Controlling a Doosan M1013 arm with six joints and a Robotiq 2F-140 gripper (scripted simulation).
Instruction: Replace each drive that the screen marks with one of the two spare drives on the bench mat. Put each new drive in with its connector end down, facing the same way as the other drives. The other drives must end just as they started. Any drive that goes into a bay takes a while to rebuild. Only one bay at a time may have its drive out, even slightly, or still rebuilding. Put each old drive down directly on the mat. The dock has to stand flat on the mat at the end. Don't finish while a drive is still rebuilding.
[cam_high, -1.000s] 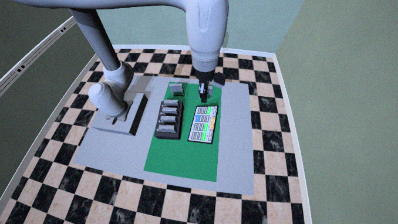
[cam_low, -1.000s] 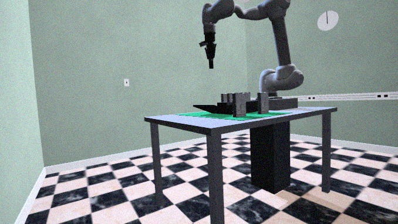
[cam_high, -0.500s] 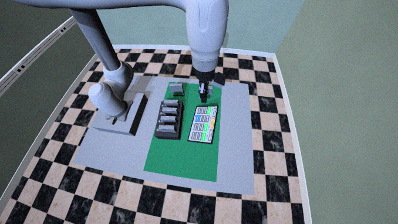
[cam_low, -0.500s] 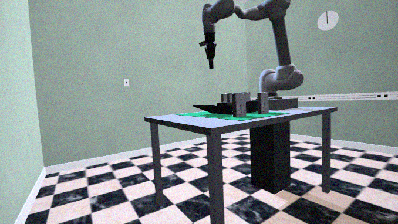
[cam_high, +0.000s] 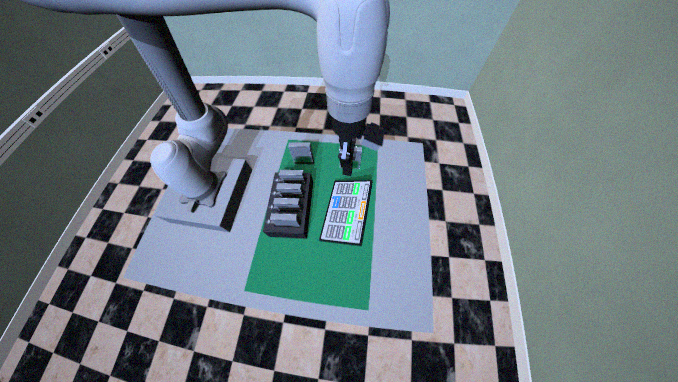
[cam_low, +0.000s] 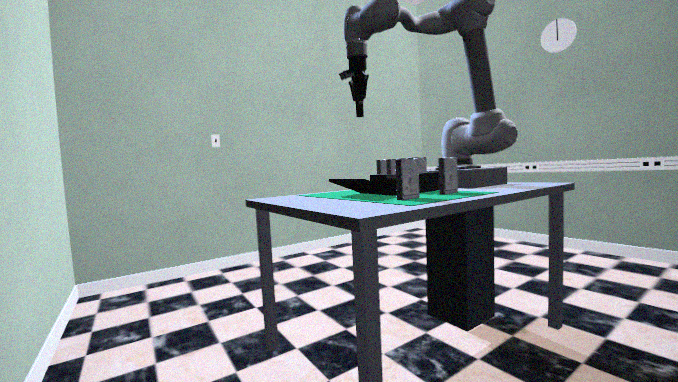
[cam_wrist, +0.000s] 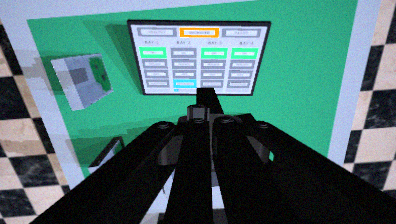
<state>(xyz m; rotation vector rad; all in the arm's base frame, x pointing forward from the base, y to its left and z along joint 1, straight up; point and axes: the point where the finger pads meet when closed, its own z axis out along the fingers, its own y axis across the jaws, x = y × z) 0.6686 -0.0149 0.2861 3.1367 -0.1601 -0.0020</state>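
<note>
The gripper (cam_high: 347, 172) (cam_low: 359, 116) (cam_wrist: 206, 91) is shut, empty, high above the mat (cam_high: 310, 275) (cam_wrist: 300, 115). The dark dock (cam_high: 285, 232) (cam_low: 382, 184) stands flat on the mat. Several upright drives fill its row of bays; the gripper mostly hides it in the wrist view. The screen (cam_high: 346, 212) (cam_wrist: 197, 58) has green top boxes for bays 1, 3 and 4, a blue bottom box with a short bar for bay 2, and an orange middle header box. One loose drive (cam_high: 358, 157) (cam_low: 407, 180) (cam_wrist: 72, 82) stands on the mat; another loose drive (cam_high: 301, 152) (cam_low: 448, 176) (cam_wrist: 106, 156) stands closer to the robot's base side.
The grey table (cam_high: 400, 260) (cam_low: 320, 205) surrounds the mat. The arm's base block (cam_high: 200, 220) (cam_low: 482, 177) stands beside the dock. The tilted screen sits along the dock's other side. Both loose drives stand beyond one end of the dock.
</note>
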